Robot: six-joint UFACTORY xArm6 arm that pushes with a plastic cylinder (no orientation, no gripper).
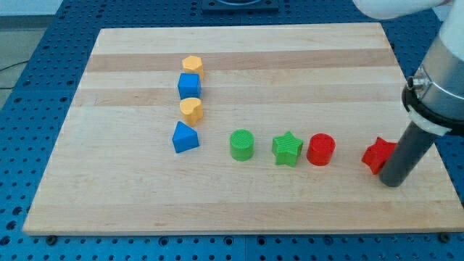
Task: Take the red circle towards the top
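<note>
The red circle (pixel 320 149) sits on the wooden board (pixel 239 58), right of centre, in a row of blocks. My tip (pixel 391 183) rests on the board at the view's right. It touches the lower right side of a red star-like block (pixel 378 154), well to the right of the red circle. A green star (pixel 288 148) stands just left of the red circle, almost touching it.
A green circle (pixel 242 144) is left of the green star. A column at the left holds a yellow hexagon (pixel 192 66), a blue cube (pixel 189 86), a yellow heart-like block (pixel 191 110) and a blue triangle-like block (pixel 185 137).
</note>
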